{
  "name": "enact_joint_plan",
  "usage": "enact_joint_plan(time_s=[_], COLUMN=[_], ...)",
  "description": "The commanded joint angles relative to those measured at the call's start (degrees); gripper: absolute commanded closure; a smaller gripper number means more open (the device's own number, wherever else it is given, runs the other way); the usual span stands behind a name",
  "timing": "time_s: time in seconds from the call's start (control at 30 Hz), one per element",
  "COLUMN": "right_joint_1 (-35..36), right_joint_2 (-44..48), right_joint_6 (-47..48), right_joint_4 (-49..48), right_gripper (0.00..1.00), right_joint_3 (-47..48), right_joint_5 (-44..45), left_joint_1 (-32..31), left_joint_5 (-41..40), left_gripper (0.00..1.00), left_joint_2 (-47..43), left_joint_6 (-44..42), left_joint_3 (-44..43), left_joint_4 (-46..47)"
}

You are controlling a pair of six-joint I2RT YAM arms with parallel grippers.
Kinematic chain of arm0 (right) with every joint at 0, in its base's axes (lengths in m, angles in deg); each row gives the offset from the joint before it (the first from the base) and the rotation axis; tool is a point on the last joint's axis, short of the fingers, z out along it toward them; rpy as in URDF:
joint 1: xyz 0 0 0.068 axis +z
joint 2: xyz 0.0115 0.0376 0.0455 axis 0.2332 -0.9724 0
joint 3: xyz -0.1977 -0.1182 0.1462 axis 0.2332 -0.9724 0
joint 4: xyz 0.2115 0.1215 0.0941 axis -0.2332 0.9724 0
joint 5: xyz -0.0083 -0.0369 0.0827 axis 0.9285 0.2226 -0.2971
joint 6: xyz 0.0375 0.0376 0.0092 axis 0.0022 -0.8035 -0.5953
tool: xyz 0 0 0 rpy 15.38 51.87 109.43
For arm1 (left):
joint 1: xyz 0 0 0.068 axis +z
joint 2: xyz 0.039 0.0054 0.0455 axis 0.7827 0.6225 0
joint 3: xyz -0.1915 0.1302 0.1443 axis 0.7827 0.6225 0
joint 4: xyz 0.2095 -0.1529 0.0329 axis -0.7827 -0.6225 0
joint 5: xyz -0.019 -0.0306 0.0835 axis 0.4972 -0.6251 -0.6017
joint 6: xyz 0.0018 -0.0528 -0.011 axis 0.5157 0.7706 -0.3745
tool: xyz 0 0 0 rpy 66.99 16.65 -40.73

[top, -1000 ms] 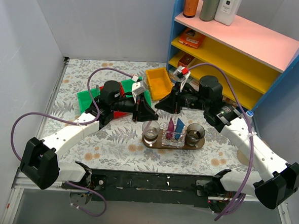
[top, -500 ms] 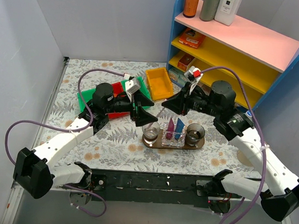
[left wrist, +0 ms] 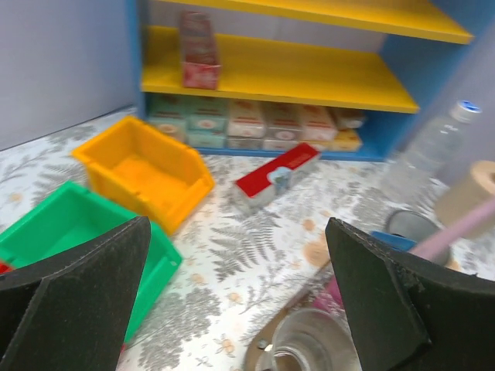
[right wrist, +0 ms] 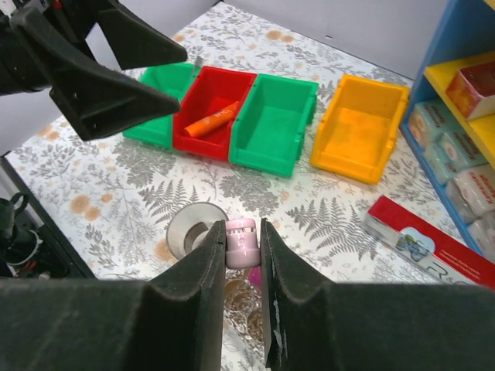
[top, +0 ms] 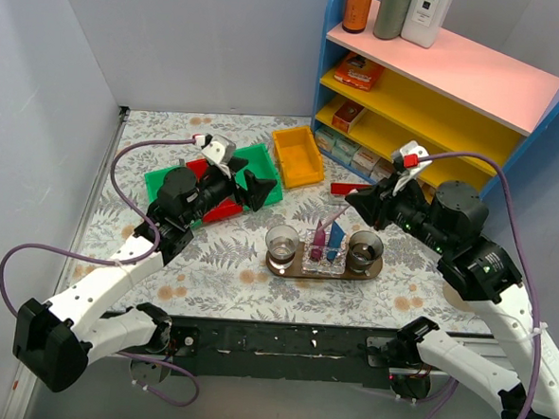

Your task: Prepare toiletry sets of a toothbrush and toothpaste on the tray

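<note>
The dark oval tray (top: pixel 299 271) carries two clear cups (top: pixel 282 245) (top: pixel 365 251) with a magenta toothpaste (top: pixel 318 238) and a blue toothpaste (top: pixel 336 240) upright between them. My right gripper (top: pixel 354 207) (right wrist: pixel 243 255) is shut on a pale pink toothbrush (top: pixel 330 220) (right wrist: pixel 241 241), slanting down over the tubes. My left gripper (top: pixel 249 185) (left wrist: pixel 240 309) is open and holds nothing, up and left of the left cup (left wrist: pixel 309 344). In the left wrist view the pink toothbrush (left wrist: pixel 456 228) shows at the right edge.
Green bins (top: pixel 263 170) (right wrist: pixel 274 124), a red bin (right wrist: pixel 213 116) with an orange tube and a yellow bin (top: pixel 297 155) (left wrist: pixel 143 174) line the back. A red box (top: pixel 347 188) (left wrist: pixel 277 178) lies by the blue and yellow shelf (top: pixel 429 95).
My left gripper went from shut to open and drew back up and left from the left cup. My right gripper moved right and up, still gripping the toothbrush.
</note>
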Motion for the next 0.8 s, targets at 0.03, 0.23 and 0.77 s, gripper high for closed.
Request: enact_joint_plan(time_s=[0.03, 0.23, 0.77], right_joint_1=[0.2, 0.2, 0.2], right_joint_2=[2.5, 3.9, 6.4], right_joint_6=[2.1, 2.0, 0.7], right_joint_4=[3.5, 5.6, 5.7], right_gripper=[0.99, 0.99, 0.99], right_joint_3=[-1.0, -2.0, -7.3], right_joint_5=[5.0, 4.6, 4.2], left_joint_1=[0.1, 0.1, 0.1], left_joint_5=[-14.8, -17.0, -17.4], left_gripper=[0.02, 0.02, 0.02], left_joint_2=[0.9, 3.7, 4.3], left_joint_6=[-3.9, -3.6, -3.3], left_joint_3=[-0.4, -1.5, -1.7], left_joint_4=[-2.1, -3.9, -4.4])
